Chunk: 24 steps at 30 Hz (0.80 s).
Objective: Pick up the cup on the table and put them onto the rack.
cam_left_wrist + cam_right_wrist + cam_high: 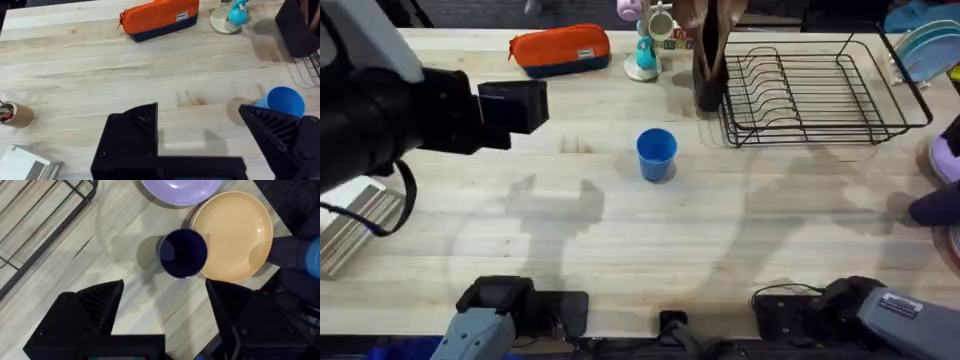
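On the pale plank table [620, 220] the cup [656, 154] stands upright; both grippers' fingers spread apart.

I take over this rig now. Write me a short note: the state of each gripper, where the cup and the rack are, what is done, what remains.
Left gripper: open, holding nothing, raised above the table, with the cup still well away from it.
Right gripper: open, holding nothing, over a dark blue cup beside a yellow plate and a purple plate.
The cup stands upright near the middle of the table, apart from the rack.
The rack sits at the far right and holds no cup.
Done: nothing placed yet.
Left: grasp the cup, carry it to the rack, release it.
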{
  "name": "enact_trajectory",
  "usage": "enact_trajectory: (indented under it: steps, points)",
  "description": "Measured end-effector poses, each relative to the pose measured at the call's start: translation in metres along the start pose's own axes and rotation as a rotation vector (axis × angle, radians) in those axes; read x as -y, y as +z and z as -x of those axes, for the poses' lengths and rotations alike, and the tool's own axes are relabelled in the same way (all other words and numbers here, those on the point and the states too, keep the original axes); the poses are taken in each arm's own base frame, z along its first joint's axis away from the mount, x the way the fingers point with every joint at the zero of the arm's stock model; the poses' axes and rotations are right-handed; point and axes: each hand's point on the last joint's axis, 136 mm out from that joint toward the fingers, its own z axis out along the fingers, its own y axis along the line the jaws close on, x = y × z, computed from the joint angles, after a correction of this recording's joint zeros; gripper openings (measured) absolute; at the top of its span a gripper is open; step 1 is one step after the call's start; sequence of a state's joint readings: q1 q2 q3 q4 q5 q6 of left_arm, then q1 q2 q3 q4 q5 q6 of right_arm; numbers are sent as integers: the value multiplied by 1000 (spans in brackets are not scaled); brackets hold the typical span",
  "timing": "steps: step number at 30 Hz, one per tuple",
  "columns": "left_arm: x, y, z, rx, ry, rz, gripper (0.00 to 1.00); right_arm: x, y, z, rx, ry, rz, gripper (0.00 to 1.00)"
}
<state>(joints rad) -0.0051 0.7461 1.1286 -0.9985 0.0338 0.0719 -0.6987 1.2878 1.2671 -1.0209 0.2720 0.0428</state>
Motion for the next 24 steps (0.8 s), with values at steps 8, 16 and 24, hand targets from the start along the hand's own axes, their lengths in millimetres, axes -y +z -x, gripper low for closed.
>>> enact_trajectory:
  steps: [8,16,24]
  points:
    - [0,0,0,0,0,0,993,-6,21,0,-60,-39,5,996]
    - [0,0,4,14,0,1,993,-13,48,-3,-133,-72,4,997]
    - [0,0,4,15,1,1,993,-25,76,-11,-219,-123,41,996]
